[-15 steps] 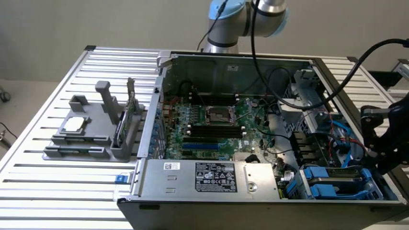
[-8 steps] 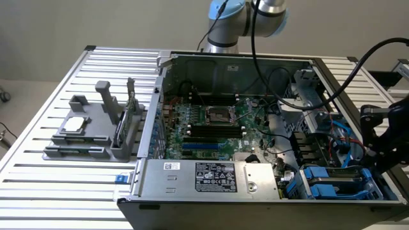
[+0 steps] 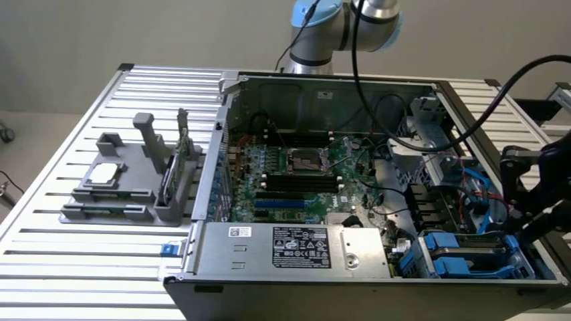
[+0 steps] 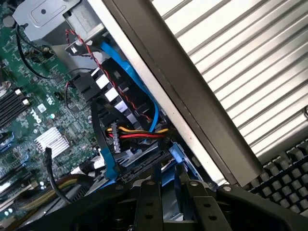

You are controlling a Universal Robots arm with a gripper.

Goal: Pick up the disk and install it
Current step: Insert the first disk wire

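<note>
Narrowed tool (image 4: 167, 180) hovers empty near the flat silver-grey, blue-framed disk (image 3: 469, 243) inside the grey metal computer case (image 3: 357, 301), near corner, exterior view's right.

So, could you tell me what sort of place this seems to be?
Probably a robotics lab bench for computer assembly: an open dark metal desktop computer case lies on a slatted aluminium table, beside a grey plastic parts fixture, with a silver-and-blue robot arm mounted behind.

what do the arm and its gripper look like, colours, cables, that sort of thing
The arm is a silver-grey metal tube with rounded joints closed by light blue caps. A thick black cable loops in from the exterior view's right. The gripper is matte black and blocky, built from flat plates with small round screw holes. No markings can be read.
</note>
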